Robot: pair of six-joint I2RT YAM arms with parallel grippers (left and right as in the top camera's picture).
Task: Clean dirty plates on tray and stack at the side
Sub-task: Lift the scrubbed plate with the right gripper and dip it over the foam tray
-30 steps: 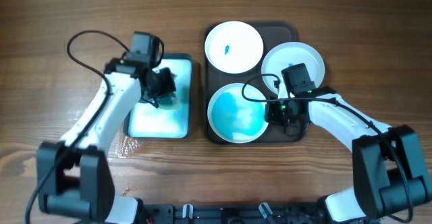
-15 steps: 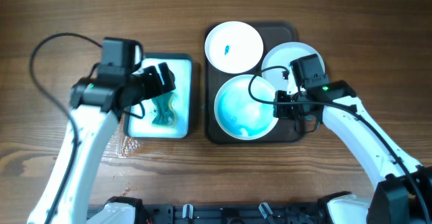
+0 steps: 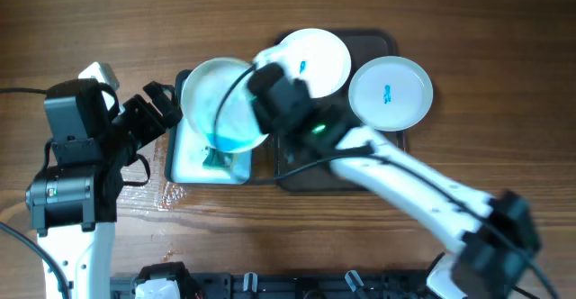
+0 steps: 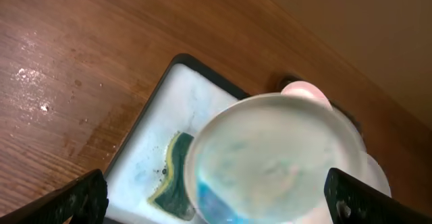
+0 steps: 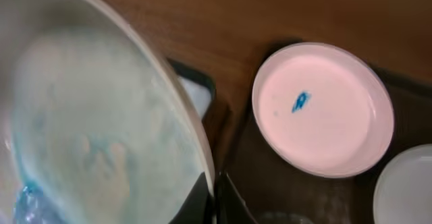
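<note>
Round white plate smeared blue-green (image 3: 219,110) is up in the air, rim pinched between the right fingers (image 5: 233,207). It hangs over the small white dark-rimmed tray (image 3: 193,168), covering part of the green sponge (image 4: 170,183). Left fingers (image 4: 77,200) are spread wide, holding nothing, near it. Further back on the dark brown tray (image 3: 387,40): one blue-dabbed white plate (image 3: 390,92) in full view, another dabbed plate (image 3: 319,56) partly behind the right arm.
</note>
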